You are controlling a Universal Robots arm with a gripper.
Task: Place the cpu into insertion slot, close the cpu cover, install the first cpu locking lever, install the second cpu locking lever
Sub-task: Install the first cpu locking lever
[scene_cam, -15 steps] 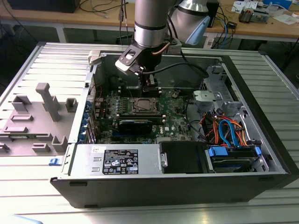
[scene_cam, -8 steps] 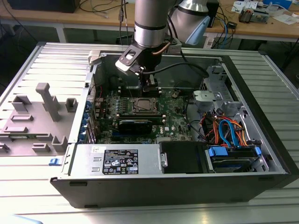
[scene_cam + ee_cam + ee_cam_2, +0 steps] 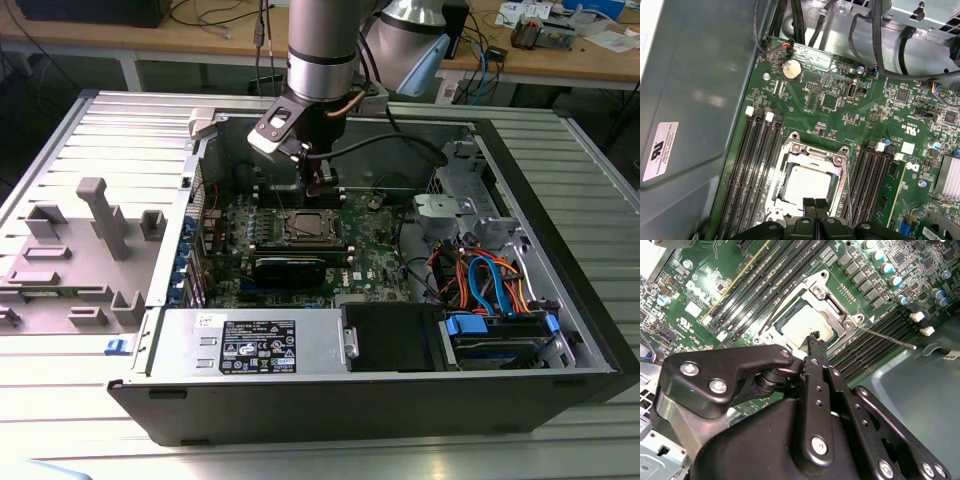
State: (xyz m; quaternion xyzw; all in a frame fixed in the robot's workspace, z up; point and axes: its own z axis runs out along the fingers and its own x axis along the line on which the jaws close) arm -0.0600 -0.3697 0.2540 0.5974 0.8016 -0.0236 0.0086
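One arm reaches down into the open case [image 3: 350,405] on the ribbed surface [image 3: 60,420]. Its hand [image 3: 318,182] hangs over the slot [image 3: 308,226] in the green board [image 3: 840,105]. The fingers [image 3: 809,205] are pressed together with nothing between them, tips at the slot's edge; whether they touch it I cannot tell. The cpu [image 3: 807,184] lies flat in the slot. Its dull silver top shows through the window of the cover [image 3: 815,148], which lies down over it. A thin lever [image 3: 885,336] juts from one corner of the slot, across the black memory slots [image 3: 747,165].
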